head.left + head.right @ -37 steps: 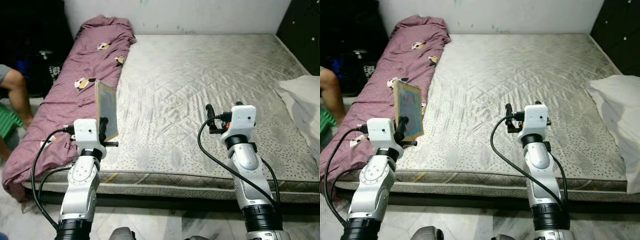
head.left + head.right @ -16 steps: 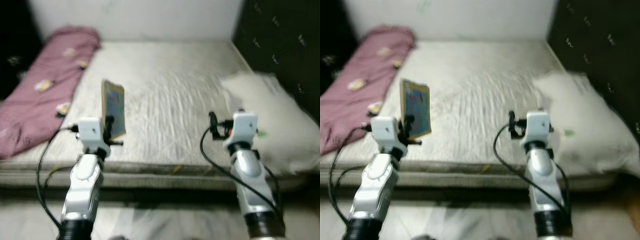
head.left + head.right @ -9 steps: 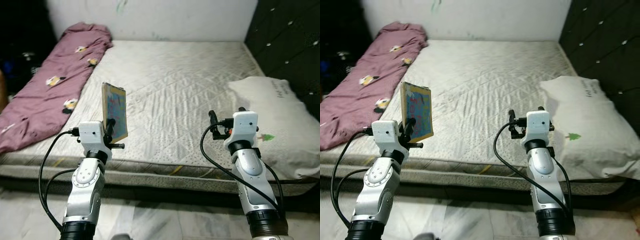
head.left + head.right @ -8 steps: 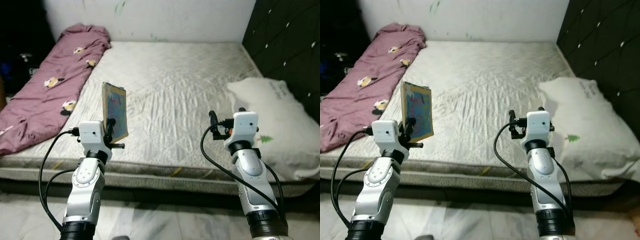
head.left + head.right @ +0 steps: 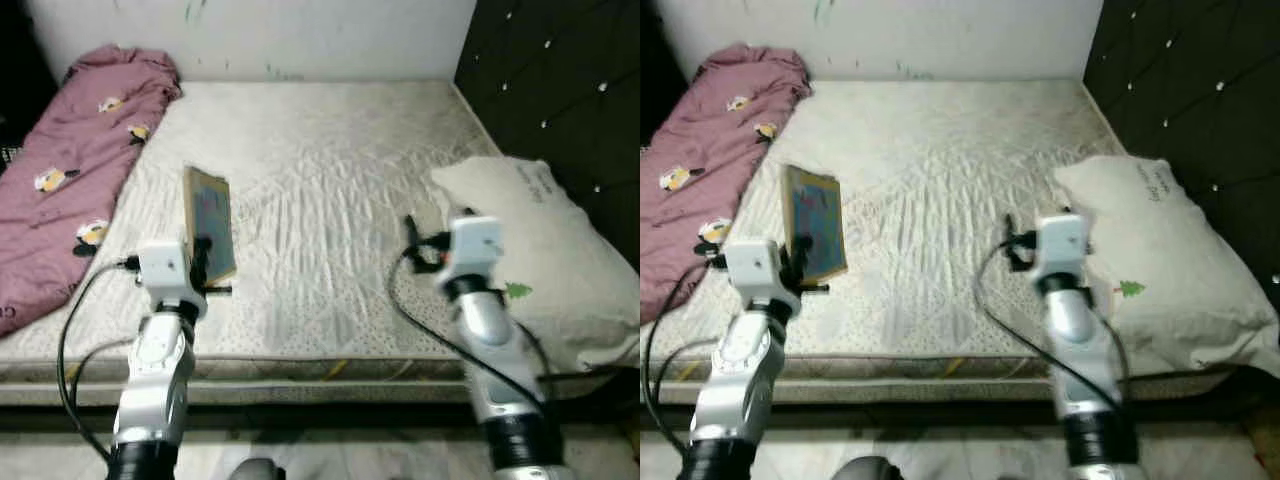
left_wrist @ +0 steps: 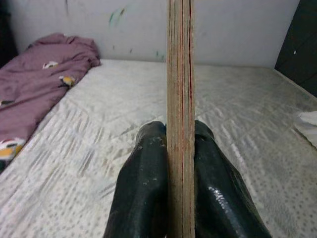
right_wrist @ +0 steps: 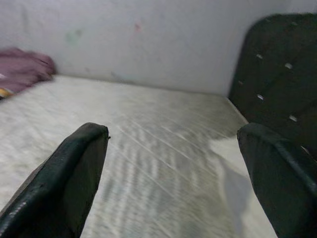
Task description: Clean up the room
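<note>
Holding a thin book (image 5: 210,222) upright above the bed's (image 5: 330,160) near left edge, the left gripper (image 6: 171,171) is clamped on it, likely for carrying away, while the right gripper (image 7: 173,173) hovers spread apart, empty.

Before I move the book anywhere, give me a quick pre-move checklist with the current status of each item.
1. Book gripped: ok. The left gripper has its jaws shut on the lower edge, one on each side.
2. Book clear of the mattress: ok. It is held upright above the near edge.
3. Right gripper free: ok. Jaws wide open, nothing between them.
4. Pillow out of the right arm's way: cannot tell. It lies close beside that arm on the right.
5. Blanket away from the book: ok. It is bunched along the far left side.
6. Drop spot for the book: cannot tell. No shelf or table is in view.
</note>
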Available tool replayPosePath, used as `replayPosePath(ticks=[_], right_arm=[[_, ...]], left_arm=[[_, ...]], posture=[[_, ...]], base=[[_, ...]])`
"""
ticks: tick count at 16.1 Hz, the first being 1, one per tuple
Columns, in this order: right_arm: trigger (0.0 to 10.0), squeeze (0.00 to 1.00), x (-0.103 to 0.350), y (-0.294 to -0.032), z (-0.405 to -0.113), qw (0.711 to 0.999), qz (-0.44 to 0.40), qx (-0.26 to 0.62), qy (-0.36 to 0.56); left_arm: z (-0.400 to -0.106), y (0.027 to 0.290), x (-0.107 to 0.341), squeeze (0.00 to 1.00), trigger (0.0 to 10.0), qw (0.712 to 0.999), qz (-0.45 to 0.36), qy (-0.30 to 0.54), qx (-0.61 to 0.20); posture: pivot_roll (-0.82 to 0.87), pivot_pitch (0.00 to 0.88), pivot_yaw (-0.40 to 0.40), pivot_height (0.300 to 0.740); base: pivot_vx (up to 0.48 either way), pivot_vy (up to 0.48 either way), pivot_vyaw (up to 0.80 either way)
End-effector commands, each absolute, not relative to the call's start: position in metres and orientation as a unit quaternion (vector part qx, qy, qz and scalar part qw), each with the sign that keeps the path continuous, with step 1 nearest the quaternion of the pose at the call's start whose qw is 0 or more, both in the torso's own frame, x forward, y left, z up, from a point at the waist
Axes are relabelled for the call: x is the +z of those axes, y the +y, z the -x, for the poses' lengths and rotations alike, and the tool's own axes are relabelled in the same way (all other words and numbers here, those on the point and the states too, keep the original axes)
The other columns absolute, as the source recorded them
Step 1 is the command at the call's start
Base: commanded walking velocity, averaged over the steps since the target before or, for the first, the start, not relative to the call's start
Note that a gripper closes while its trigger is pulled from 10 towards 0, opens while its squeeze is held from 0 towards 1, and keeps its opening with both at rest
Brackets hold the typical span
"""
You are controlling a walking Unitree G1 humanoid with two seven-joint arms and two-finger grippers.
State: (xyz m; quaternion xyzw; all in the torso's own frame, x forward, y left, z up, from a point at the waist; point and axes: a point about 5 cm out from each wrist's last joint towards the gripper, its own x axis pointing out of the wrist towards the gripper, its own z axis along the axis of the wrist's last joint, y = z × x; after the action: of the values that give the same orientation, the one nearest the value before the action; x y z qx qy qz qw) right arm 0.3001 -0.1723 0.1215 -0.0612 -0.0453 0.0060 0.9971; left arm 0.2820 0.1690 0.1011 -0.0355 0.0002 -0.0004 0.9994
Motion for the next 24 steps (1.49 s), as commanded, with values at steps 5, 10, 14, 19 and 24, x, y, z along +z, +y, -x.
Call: replayPosePath(ticks=[5,10,14,19,24], right_arm=[[10.0,0.00,0.1189,-0.1775,-0.2981,0.997,0.062,-0.003,-0.039],[10.0,0.00,0.1177,-0.1765,-0.2987,0.998,0.059,-0.002,-0.037],[10.0,0.00,0.1178,-0.1771,-0.2985,0.997,0.063,-0.001,-0.037],[10.0,0.00,0.1173,-0.1780,-0.2981,0.997,0.064,-0.002,-0.036],[10.0,0.00,0.1173,-0.1780,-0.2981,0.997,0.064,-0.002,-0.036]], left_arm=[[-0.2840,0.1637,0.1086,0.00,10.0,0.999,0.035,-0.014,-0.009],[-0.2823,0.1638,0.1080,0.00,10.0,1.000,0.027,-0.012,-0.009],[-0.2825,0.1623,0.1085,0.00,10.0,0.999,0.028,-0.014,-0.017],[-0.2824,0.1618,0.1085,0.00,10.0,0.999,0.029,-0.014,-0.018],[-0.2824,0.1618,0.1085,0.00,10.0,0.999,0.029,-0.014,-0.018]], posture=[[-0.02,0.000,0.029,0.740],[-0.02,0.000,0.028,0.740],[-0.03,0.000,0.029,0.740],[-0.03,0.000,0.029,0.740],[-0.03,0.000,0.029,0.740]], base=[[0.000,0.000,0.00],[0.000,0.000,0.00],[0.000,-0.074,0.00],[0.000,0.000,0.00],[0.000,0.000,0.00]])
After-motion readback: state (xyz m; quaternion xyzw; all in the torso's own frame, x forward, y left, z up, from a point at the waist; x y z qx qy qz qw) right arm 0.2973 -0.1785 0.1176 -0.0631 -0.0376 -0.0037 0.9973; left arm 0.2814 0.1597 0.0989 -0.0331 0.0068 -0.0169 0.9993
